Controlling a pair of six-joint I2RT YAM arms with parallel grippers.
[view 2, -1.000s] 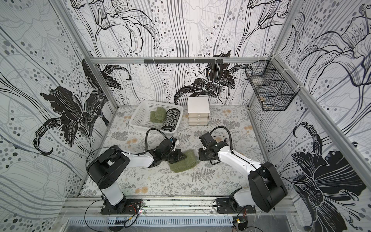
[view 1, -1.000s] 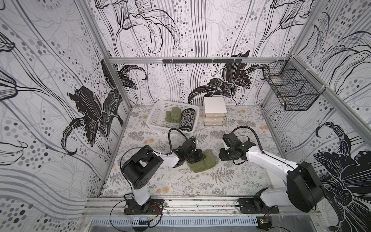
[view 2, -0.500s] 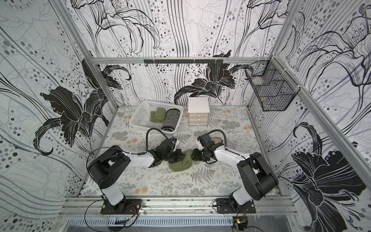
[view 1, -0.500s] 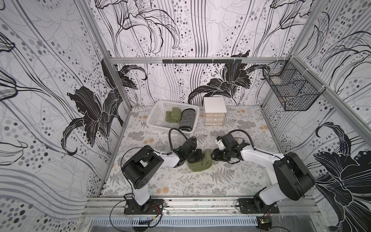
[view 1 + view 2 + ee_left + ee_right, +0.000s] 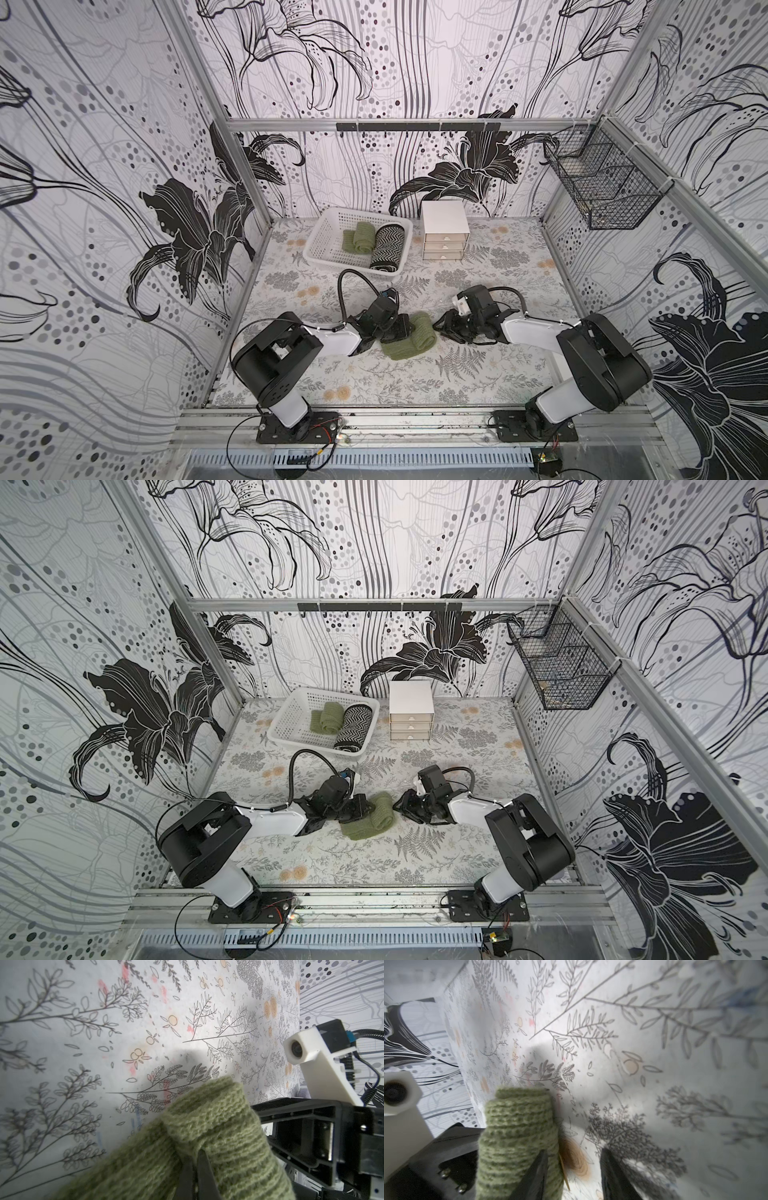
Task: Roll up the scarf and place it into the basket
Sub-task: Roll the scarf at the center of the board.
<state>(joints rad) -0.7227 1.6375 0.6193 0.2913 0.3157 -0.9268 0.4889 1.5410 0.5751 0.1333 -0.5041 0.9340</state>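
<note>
The scarf (image 5: 409, 340), half rolled on the table between the two arms and well short of the basket (image 5: 322, 239), could slacken or skew if it is lifted by one end. Its unrolled tail lies flat beside the roll (loose knit like this probably slips easily). The left gripper (image 5: 196, 1167) is pressed together, pinching the scarf at one end of the roll, while the right gripper (image 5: 574, 1159) stands partly spread with nothing between its fingers, one of them touching or just beside the roll's other end.

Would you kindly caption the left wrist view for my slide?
Shut left gripper resting against the half-rolled green scarf.
</note>
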